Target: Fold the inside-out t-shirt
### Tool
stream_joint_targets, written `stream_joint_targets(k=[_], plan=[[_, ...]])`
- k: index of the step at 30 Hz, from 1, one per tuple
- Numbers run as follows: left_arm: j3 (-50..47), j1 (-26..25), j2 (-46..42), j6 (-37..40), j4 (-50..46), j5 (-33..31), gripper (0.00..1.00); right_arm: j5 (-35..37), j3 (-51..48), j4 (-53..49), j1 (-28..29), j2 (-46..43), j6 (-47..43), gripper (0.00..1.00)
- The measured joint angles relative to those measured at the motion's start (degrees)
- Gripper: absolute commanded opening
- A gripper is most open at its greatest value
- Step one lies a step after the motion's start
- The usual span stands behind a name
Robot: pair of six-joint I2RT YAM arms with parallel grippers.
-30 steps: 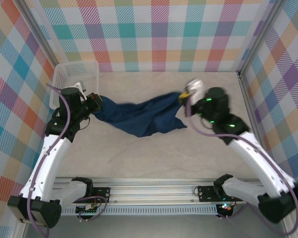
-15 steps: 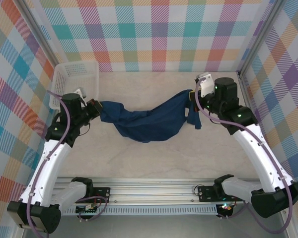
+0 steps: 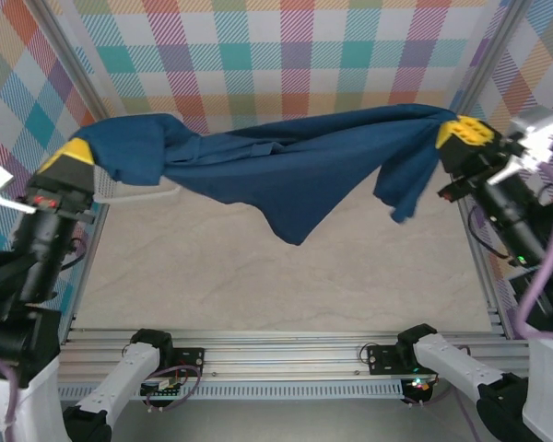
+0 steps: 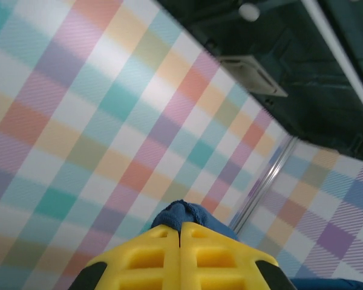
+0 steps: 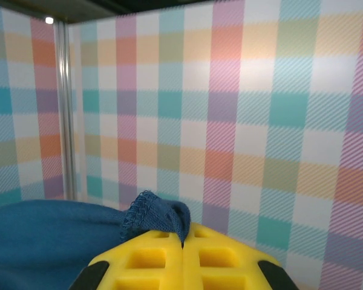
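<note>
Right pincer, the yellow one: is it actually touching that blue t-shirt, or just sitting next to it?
Touching. In the right wrist view, the right pincer is shut on the stitched hem of the t-shirt, with cloth bunched at its tip.

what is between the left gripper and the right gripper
The inside-out t-shirt spans the whole stretch, one end pinched by the left gripper, the other by the right gripper, sagging mid-air above the table, as the top external view shows.
</note>
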Motion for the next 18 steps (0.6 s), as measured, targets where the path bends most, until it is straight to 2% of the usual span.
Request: stream_joint_targets(k=[5,8,11,13,14,15,16,18], plan=[[2.08,0.0,1.49,1.57,-3.1,-1.7,0.0,3.5,2.14,-0.42,0.02,0.44,-3.06,0.0],[1.42,0.0,5.29,2.54,-4.46,-3.43,0.0,6.54,1.44,0.57,0.02,3.13,-5.35,0.0],[-1.14,0.0,11.43,3.8,-3.98,-6.45,0.0,10.82,-0.26,4.48,-0.02,9.18,-8.48,0.0],[-2.97,0.02,17.73,4.37,-2.34,-8.24,0.0,13.2,-0.96,8.41,-0.7,16.28,-10.36,0.0],[-3.67,0.02,21.05,4.42,-1.25,-8.79,0.04,13.97,-1.05,10.16,-1.27,19.85,-10.84,0.01],[-4.44,0.02,25.35,4.48,0.31,-9.33,0.09,14.75,-1.03,12.44,-2.08,24.57,-11.28,0.07],[-4.98,0.02,30.12,4.52,2.19,-9.79,0.2,15.43,-0.61,14.49,-3.04,29.51,-11.54,0.16],[-5.22,0.02,39.87,4.79,4.96,-10.38,0.31,16.55,1.4,17.75,-4.74,40.96,-11.43,0.4]])
